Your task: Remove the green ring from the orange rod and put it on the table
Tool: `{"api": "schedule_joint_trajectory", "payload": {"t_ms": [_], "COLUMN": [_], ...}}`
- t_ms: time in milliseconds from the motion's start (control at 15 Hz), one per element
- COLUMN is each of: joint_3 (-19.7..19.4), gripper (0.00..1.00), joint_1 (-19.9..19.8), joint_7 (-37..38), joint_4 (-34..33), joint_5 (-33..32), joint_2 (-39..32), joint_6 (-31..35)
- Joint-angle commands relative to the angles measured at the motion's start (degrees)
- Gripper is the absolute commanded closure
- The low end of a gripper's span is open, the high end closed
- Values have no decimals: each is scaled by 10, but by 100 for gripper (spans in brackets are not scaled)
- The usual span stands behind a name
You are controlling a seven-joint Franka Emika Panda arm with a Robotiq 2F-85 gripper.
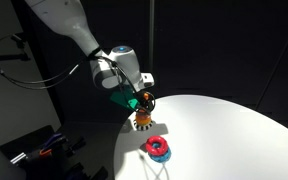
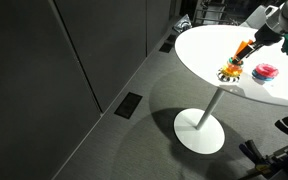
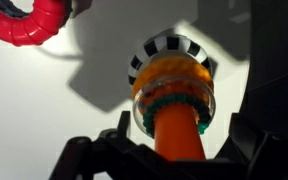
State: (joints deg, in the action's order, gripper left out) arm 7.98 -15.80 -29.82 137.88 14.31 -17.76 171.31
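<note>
The orange rod [image 3: 176, 135] stands upright on its round base with a striped edge [image 3: 169, 48] on the white table [image 3: 44, 90]. The green ring [image 3: 170, 102] sits around the rod, on top of a clear yellow-orange ring. In the wrist view my gripper [image 3: 176, 168] is open, with one dark finger on each side of the rod's top and a gap on both sides. In both exterior views the gripper [image 1: 144, 100] [image 2: 252, 42] is at the rod's upper end [image 1: 141, 108] [image 2: 242, 52]. It holds nothing.
A red ring on top of a blue one [image 1: 158, 148] [image 2: 266, 71] [image 3: 29, 20] lies flat on the table [image 1: 234, 130] close to the rod's base. The round table stands on one pedestal foot [image 2: 199, 130]. Dark walls and cables surround it.
</note>
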Motion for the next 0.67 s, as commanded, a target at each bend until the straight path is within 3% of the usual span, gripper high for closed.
{"api": "schedule_joint_trajectory", "payload": {"t_ms": [0, 600], "joint_3": [39, 140], "gripper": [0, 0], "joint_1": [-42, -146], "joint_7": [-42, -120], "joint_4": [-18, -32], "joint_5": [26, 64], "joint_2": [-18, -52], "joint_6": [7, 4]}}
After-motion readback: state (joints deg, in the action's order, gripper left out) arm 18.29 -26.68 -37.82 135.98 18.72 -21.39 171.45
